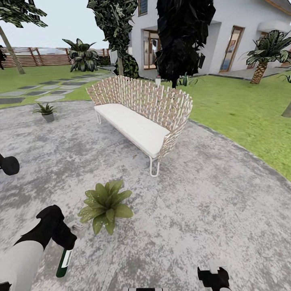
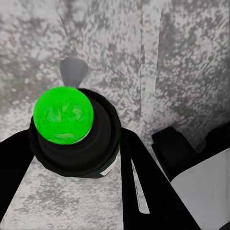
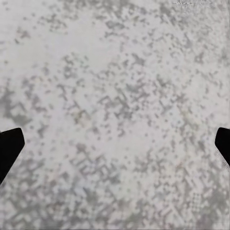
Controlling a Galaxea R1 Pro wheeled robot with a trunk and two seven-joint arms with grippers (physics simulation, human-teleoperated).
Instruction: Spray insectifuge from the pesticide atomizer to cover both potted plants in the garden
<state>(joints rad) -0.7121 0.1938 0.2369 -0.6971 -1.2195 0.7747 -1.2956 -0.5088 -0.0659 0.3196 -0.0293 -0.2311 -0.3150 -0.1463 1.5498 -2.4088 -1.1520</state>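
Note:
My left gripper (image 1: 64, 241) is shut on the pesticide atomizer (image 1: 64, 262), a slim dark green bottle with a white part, hanging low at the bottom left. In the left wrist view the atomizer (image 2: 72, 129) shows end-on with a bright green round face, between black fingers (image 2: 139, 187). One potted plant (image 1: 106, 206), broad-leaved, stands on the paved patio just right of and beyond that gripper. The other potted plant (image 1: 45, 110), smaller and spiky in a grey pot, stands far left near the patio edge. My right gripper (image 1: 214, 279) (image 3: 115, 143) is open over bare paving.
A wicker sofa (image 1: 137, 117) with a white cushion stands in the middle of the mottled grey patio (image 1: 210, 202). Lawn (image 1: 242, 105), trees, a house and a wooden fence (image 1: 36, 56) lie beyond. A dark rounded object (image 1: 9, 165) sits at the left edge.

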